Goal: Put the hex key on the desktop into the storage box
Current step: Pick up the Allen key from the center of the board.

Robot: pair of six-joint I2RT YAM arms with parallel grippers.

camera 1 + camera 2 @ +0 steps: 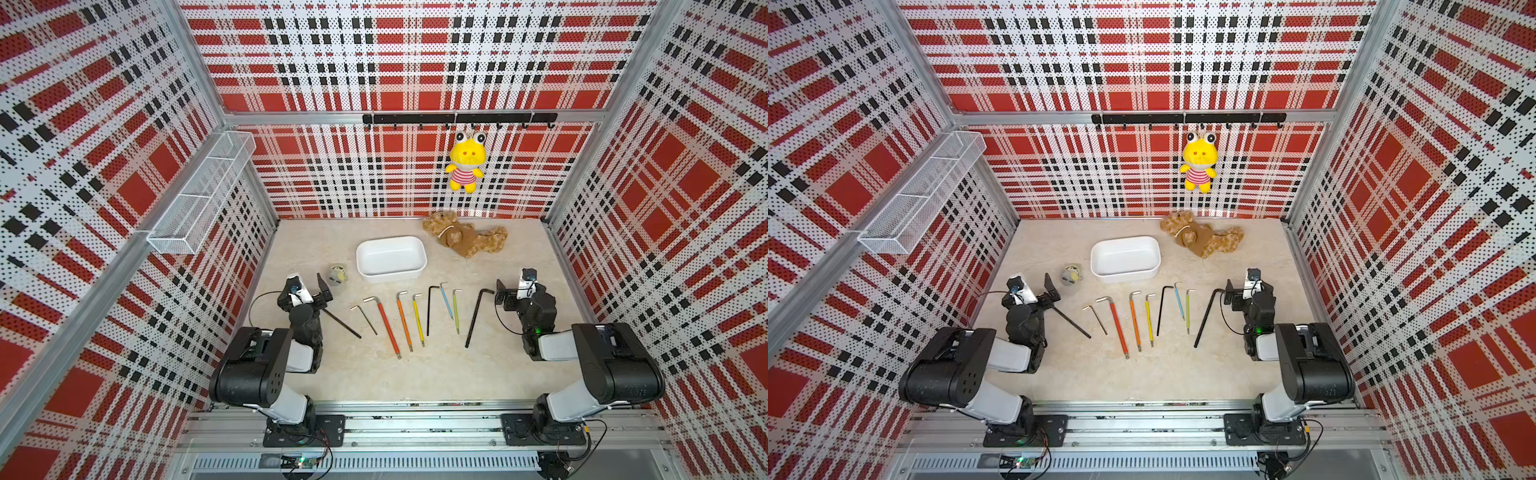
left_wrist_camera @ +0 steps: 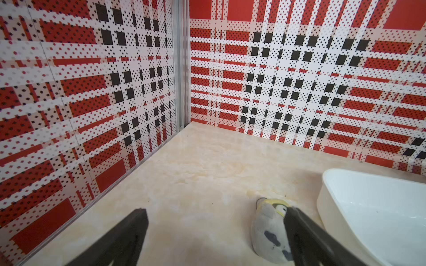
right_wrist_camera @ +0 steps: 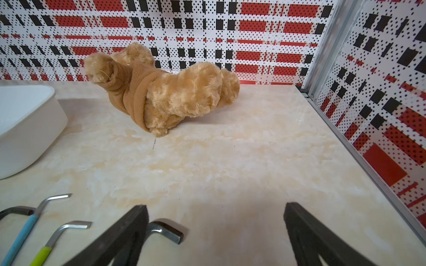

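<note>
The right end effector (image 3: 216, 208) stands released, the bend of a long black steel hex key (image 3: 166, 231) just beside it on the cream marbled desk (image 3: 230, 161); the left end effector (image 2: 216, 210) is released too.

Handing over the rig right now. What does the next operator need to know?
Left pincer: open, empty. Right pincer: open, empty, at the big black key's bend.
Box: empty, on the desktop behind the keys.
Keys: all in a row on the desktop, none lifted.
Done: nothing boxed. Left: grasp a key, drop it in the box.
</note>
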